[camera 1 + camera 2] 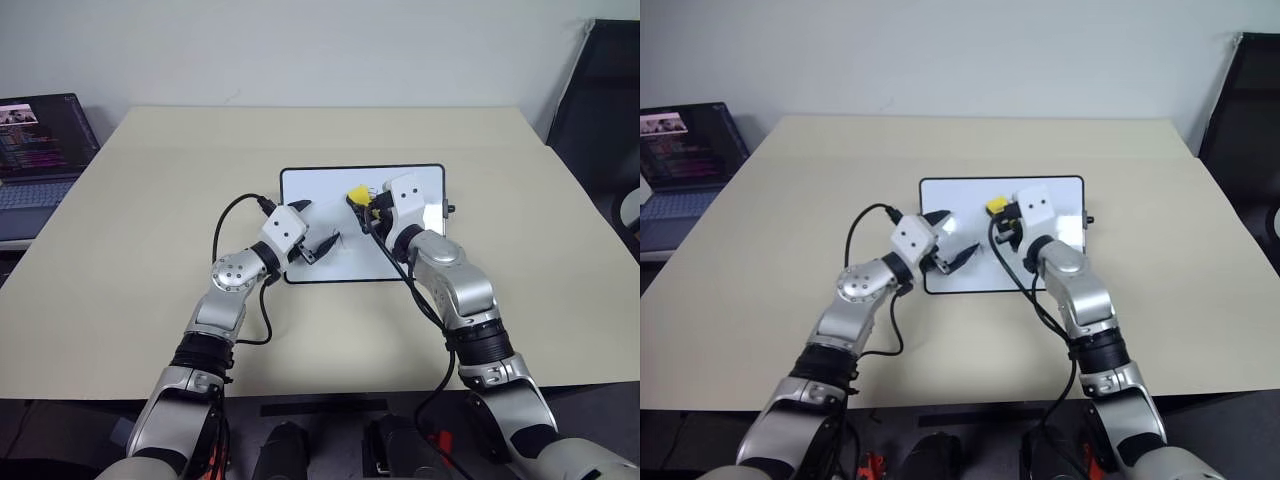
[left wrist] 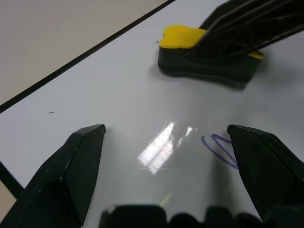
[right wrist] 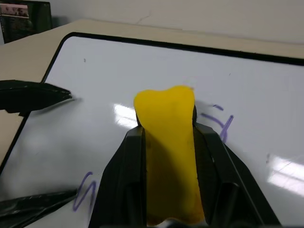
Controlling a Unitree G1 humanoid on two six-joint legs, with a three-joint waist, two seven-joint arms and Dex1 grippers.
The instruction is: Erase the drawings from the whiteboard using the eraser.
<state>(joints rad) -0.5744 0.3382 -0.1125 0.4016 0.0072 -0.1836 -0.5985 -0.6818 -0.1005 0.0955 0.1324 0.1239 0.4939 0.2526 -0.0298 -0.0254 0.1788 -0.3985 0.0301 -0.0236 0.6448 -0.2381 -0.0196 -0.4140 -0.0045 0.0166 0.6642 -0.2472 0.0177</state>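
The whiteboard (image 1: 318,195) lies flat in the middle of the table, white with a thin black frame. My right gripper (image 3: 167,129) is shut on the yellow eraser (image 3: 168,142), whose dark underside (image 2: 204,71) is held above the board near its far middle. One purple drawing (image 3: 223,121) shows just beside the eraser, partly hidden behind it. Another drawing (image 2: 221,147) lies on the board by one finger of my left gripper (image 2: 164,129). That gripper is open and hovers low over the board's near left part, with nothing held.
An open laptop (image 1: 40,140) stands at the table's far left edge. A black chair (image 1: 600,90) is off the far right corner. The beige table (image 1: 150,200) stretches around the board on all sides.
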